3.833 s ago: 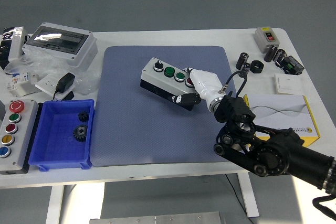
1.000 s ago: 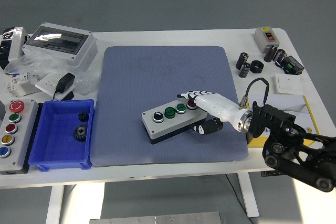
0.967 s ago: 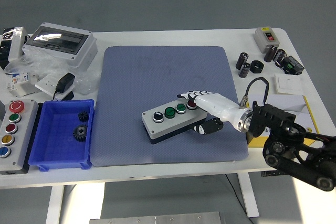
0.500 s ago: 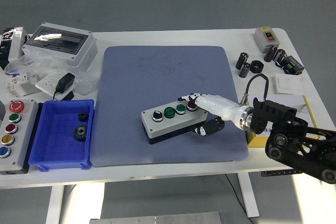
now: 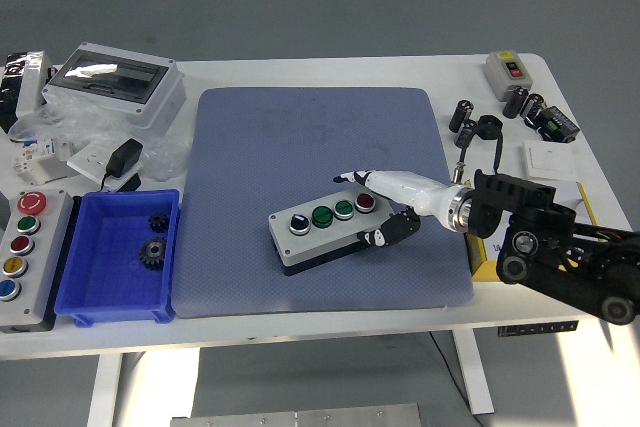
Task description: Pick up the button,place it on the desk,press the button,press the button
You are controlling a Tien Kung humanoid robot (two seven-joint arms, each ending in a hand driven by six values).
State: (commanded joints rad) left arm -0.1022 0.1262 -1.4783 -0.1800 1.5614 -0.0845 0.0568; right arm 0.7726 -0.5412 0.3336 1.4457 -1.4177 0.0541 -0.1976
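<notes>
- Grey four-button control box lies on the blue-grey mat, bench centre, long axis left to right.
- White right hand at its right end, fingers extended, holding nothing, just above-right of the red button.
- Left hand not in view.

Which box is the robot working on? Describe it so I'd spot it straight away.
Find the large grey-blue mat on the white table. Near its front edge lies a small grey button box, beside the white robot hand. Unlike the bigger five-button box far left, it carries one black, two green and one red button.
</notes>
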